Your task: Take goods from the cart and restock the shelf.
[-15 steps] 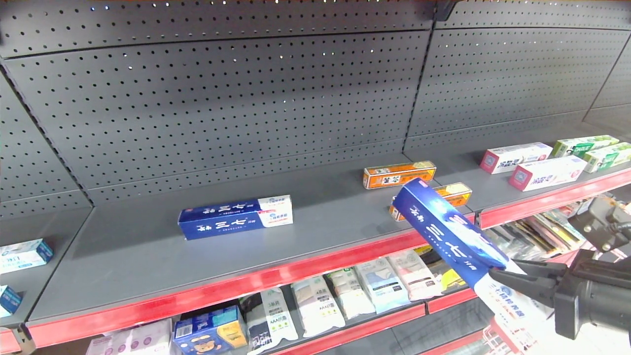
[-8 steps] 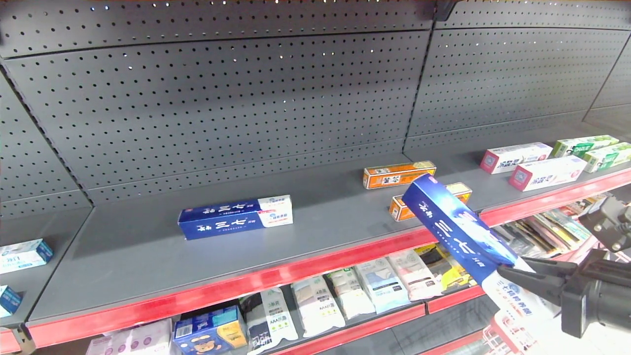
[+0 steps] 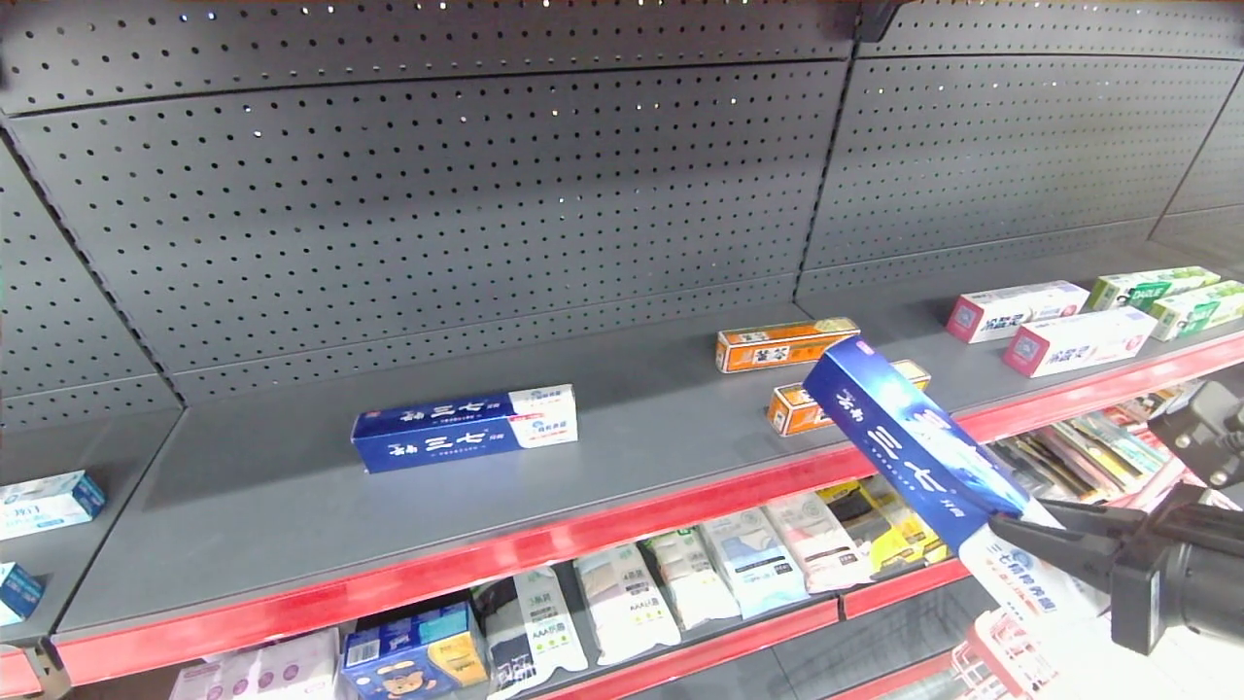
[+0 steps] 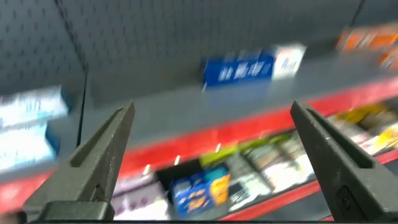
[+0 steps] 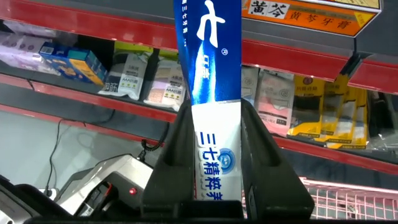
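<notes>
Holding looks sound. Shelf (image 3: 292,506) spans mid-frame with plenty of bare board. Blue toothpaste box (image 3: 909,442) hangs tilted at lower right, its white end pinched in the right pincer (image 3: 1020,525). My read: light, stiff cardboard with a slick print. It's crushable and makes a long lever, so a hold nearer mid-length would be steadier. Left pincer (image 4: 211,155) is spread and empty. Can't tell if the box's far end is over the shelf. Red wire frame (image 3: 1006,656), probably the cart, is cut off at the bottom right corner.
</notes>
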Motion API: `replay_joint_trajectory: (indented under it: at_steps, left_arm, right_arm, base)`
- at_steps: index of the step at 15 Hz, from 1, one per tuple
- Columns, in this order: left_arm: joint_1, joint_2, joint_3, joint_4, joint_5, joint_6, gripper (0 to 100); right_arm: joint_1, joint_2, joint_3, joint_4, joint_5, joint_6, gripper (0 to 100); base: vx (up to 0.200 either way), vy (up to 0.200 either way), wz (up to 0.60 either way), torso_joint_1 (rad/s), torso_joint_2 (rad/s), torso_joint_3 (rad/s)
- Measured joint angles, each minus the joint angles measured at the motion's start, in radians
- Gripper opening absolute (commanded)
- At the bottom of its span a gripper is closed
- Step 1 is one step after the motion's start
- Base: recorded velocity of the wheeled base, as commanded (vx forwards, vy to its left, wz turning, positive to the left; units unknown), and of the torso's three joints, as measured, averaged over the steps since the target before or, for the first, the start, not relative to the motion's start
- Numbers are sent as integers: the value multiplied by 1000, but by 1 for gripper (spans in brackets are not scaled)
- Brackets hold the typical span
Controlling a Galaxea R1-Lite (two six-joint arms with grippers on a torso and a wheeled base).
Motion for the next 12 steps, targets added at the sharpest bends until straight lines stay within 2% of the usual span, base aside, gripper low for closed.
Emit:
replay_joint_trajectory:
  at_steps: [2,4,8,12]
  left_arm:
    - [-5,177,-128,-23,-26,-44,100]
    - [-9,335,-210,-37,-65,-77,100]
    - [-11,528,-259,-48,-97,-97,100]
    - [-20,745,-283,-174,-152,-109,100]
  right_arm:
    - [1,-2,4,0,-1,-1,0]
    - [2,-3,-2,-1,-5,-2,0]
    - [1,-5,5,0,-6,-18,0]
    - [0,-10,4,0,-6,-33,0]
  base:
    - [0,0,0,0,0,0]
    - [0,0,0,0,0,0]
    - [0,0,0,0,0,0]
    - [0,0,0,0,0,0]
